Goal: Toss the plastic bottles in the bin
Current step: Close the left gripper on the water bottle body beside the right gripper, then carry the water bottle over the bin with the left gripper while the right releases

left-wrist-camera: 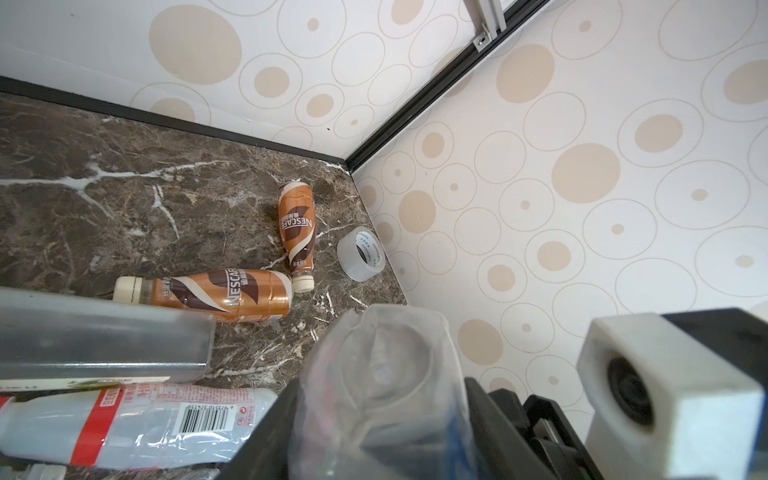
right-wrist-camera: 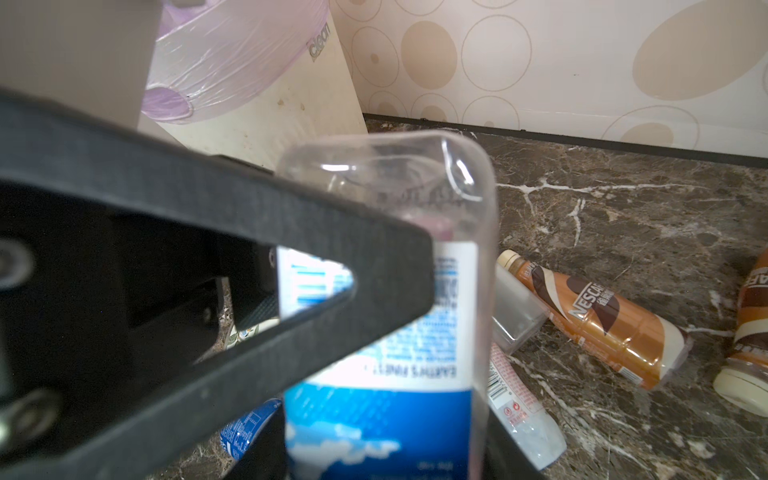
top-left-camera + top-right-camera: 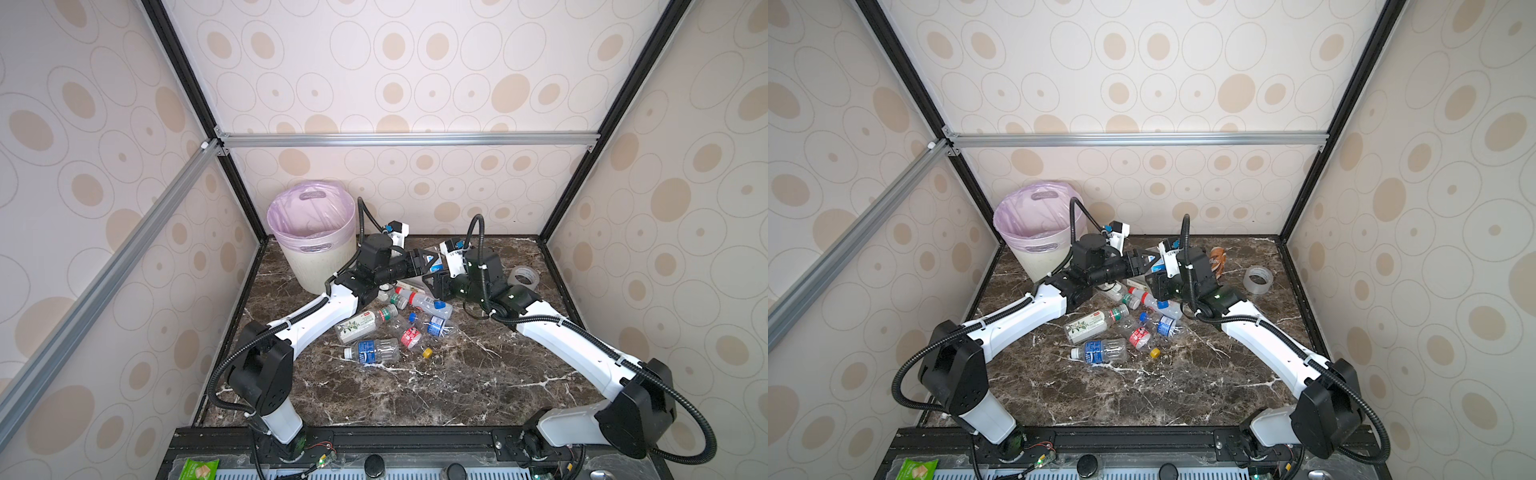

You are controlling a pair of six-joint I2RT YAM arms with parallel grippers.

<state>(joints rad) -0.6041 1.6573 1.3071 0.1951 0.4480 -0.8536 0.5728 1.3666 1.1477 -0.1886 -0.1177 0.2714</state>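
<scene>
A clear square plastic bottle with a blue label (image 3: pixel 434 262) (image 3: pixel 1156 264) (image 1: pixel 386 365) (image 2: pixel 415 415) hangs above the table's back middle, held from one side. My left gripper (image 3: pixel 427 262) (image 3: pixel 1144 262) (image 1: pixel 382 436) has its fingers closing on both flanks of the base end. My right gripper (image 3: pixel 436 279) (image 3: pixel 1158 280) (image 2: pixel 382 457) clasps the labelled end. Several more plastic bottles (image 3: pixel 374 328) (image 3: pixel 1100 328) lie below in the middle. Two brown ones (image 1: pixel 224 295) (image 1: pixel 297 224) (image 2: pixel 594 320) lie behind. The pink-lined bin (image 3: pixel 311 224) (image 3: pixel 1034 220) (image 2: pixel 249 62) stands back left.
A clear tape roll (image 3: pixel 524 279) (image 3: pixel 1258 280) (image 1: pixel 361 253) lies near the right wall. A yellow cap (image 3: pixel 427 353) sits on the neck of a red-labelled bottle. Walls close the table on three sides. The right wrist camera block (image 1: pixel 665 395) sits close beside my left fingers.
</scene>
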